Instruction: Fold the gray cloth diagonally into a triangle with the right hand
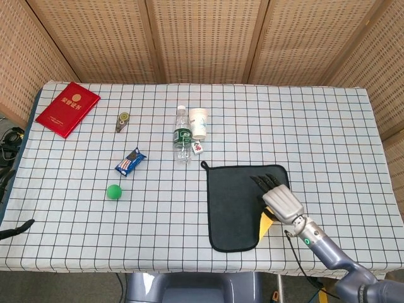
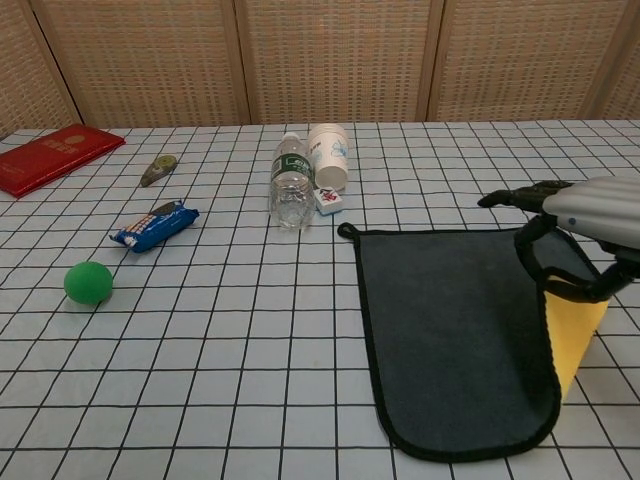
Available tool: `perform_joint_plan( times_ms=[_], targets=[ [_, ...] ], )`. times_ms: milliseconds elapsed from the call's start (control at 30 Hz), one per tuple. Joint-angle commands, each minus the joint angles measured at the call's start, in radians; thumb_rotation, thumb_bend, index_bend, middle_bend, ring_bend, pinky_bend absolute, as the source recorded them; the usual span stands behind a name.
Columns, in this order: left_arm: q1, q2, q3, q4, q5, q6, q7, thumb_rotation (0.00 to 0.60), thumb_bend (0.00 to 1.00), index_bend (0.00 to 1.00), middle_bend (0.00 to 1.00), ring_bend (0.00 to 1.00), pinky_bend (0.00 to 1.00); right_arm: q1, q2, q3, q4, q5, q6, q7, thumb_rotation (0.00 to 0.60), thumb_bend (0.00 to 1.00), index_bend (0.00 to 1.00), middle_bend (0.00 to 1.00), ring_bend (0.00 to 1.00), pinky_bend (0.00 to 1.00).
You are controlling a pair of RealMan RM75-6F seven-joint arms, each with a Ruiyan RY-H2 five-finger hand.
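Right hand (image 1: 279, 201) grips the near-right corner of the gray cloth (image 1: 237, 205), lifted clear of the table (image 1: 328, 136). The raised flap shows a yellow underside (image 2: 570, 330) hanging below the fingers. The rest of the cloth lies flat on the right half of the table, in front of the water bottle (image 1: 182, 136) and the paper cup (image 1: 199, 122).

Key relation: the target corner is the far-left one, with the small hanging loop (image 1: 204, 165). From my hand it lies up and to the left, along the cloth's diagonal. I judge the carry must run along that diagonal, across the cloth's middle, to make the triangle. The hand sits roughly over the right-centre of the cloth, so about half the diagonal remains.

Left hand: only a dark tip (image 1: 19, 230) shows at the near-left table edge, well apart from the cloth; I cannot tell its state.
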Motion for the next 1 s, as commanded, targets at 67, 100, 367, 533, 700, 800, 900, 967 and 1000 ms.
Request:
perform_joint_plan(
  times_ms=[67, 100, 367, 533, 700, 800, 900, 967, 1000],
  targets=[
    [-0.01, 0.003, -0.006, 0.008, -0.02, -0.021, -0.014, 0.6, 0.0, 0.0, 0.0, 0.0, 0.0, 0.097, -0.05, 0.101, -0.028, 0.177, -0.116, -0.11, 0.6, 0.66, 0.68, 0.08, 0.0, 0.0],
    [-0.012, 0.004, -0.008, 0.01, -0.023, -0.024, -0.018, 0.6, 0.0, 0.0, 0.0, 0.0, 0.0, 0.109, -0.057, 0.11, -0.026, 0.198, -0.125, -0.122, 0.6, 0.66, 0.68, 0.08, 0.0, 0.0],
    [-0.023, 0.007, -0.016, 0.019, -0.047, -0.048, -0.036, 0.6, 0.0, 0.0, 0.0, 0.0, 0.0, 0.195, -0.12, 0.155, 0.015, 0.331, -0.175, -0.204, 0.6, 0.66, 0.68, 0.08, 0.0, 0.0],
    [-0.032, 0.007, -0.022, 0.027, -0.067, -0.069, -0.042, 0.6, 0.0, 0.0, 0.0, 0.0, 0.0, 0.264, -0.186, 0.182, 0.067, 0.434, -0.192, -0.268, 0.6, 0.66, 0.68, 0.09, 0.0, 0.0],
    [-0.043, 0.004, -0.025, 0.037, -0.088, -0.096, -0.048, 0.6, 0.0, 0.0, 0.0, 0.0, 0.0, 0.339, -0.257, 0.203, 0.16, 0.569, -0.2, -0.342, 0.6, 0.66, 0.68, 0.09, 0.0, 0.0],
    [-0.045, 0.005, -0.027, 0.041, -0.093, -0.102, -0.053, 0.6, 0.0, 0.0, 0.0, 0.0, 0.0, 0.363, -0.276, 0.199, 0.184, 0.618, -0.193, -0.369, 0.6, 0.66, 0.69, 0.09, 0.0, 0.0],
    [-0.046, 0.005, -0.028, 0.044, -0.098, -0.104, -0.057, 0.6, 0.0, 0.0, 0.0, 0.0, 0.0, 0.379, -0.29, 0.192, 0.205, 0.648, -0.187, -0.389, 0.6, 0.66, 0.69, 0.09, 0.0, 0.0],
    [-0.047, 0.006, -0.029, 0.047, -0.101, -0.107, -0.061, 0.6, 0.0, 0.0, 0.0, 0.0, 0.0, 0.39, -0.299, 0.189, 0.216, 0.669, -0.182, -0.4, 0.6, 0.66, 0.69, 0.09, 0.0, 0.0],
    [-0.047, 0.006, -0.029, 0.049, -0.102, -0.108, -0.063, 0.6, 0.0, 0.0, 0.0, 0.0, 0.0, 0.394, -0.303, 0.187, 0.219, 0.677, -0.18, -0.403, 0.6, 0.66, 0.69, 0.09, 0.0, 0.0]
  ],
)
